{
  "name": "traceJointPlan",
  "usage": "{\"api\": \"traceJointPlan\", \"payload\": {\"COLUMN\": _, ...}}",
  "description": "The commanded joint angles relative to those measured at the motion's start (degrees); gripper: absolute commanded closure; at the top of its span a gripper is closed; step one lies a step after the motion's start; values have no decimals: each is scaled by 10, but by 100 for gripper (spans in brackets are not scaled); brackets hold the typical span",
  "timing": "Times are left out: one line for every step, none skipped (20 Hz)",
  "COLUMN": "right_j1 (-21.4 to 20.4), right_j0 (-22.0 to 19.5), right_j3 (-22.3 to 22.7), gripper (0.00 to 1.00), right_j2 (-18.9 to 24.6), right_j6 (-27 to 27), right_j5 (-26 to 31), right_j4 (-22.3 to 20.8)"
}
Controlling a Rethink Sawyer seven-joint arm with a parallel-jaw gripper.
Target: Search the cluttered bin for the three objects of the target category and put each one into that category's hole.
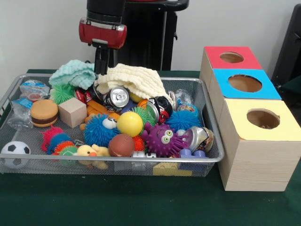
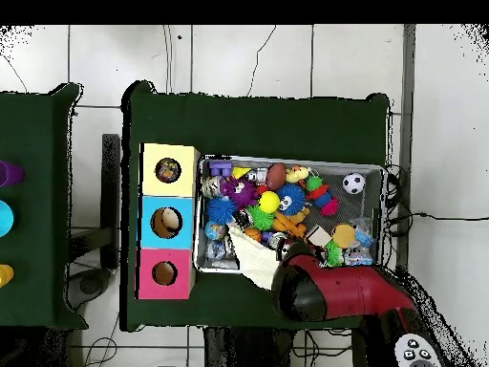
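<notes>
Wire bin [image 1: 212,123]: heaped with mixed toys; cream cloth [image 1: 136,80] at its back looks light, limp, pinchable at any fold; claw [image 1: 101,70] beside the cloth, closed and empty

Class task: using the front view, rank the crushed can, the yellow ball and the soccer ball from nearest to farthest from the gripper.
From the gripper:
1. Crushed can, just below it.
2. Yellow ball, mid-bin.
3. Soccer ball, near left corner.
</notes>
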Motion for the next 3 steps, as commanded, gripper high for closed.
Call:
{"api": "traceJointPlan", "payload": {"right_j1": -9, "right_j0": 3, "right_j3": 23, "gripper": 100, "right_j2": 53, "right_j6": -27, "right_j5": -15, "right_j4": -38}}
{"api": "traceJointPlan", "payload": {"right_j1": -10, "right_j0": 5, "right_j3": 22, "gripper": 100, "right_j2": 52, "right_j6": -26, "right_j5": -13, "right_j4": -39}}
{"api": "traceJointPlan", "payload": {"right_j1": -12, "right_j0": 10, "right_j3": 21, "gripper": 100, "right_j2": 51, "right_j6": -24, "right_j5": -8, "right_j4": -38}}
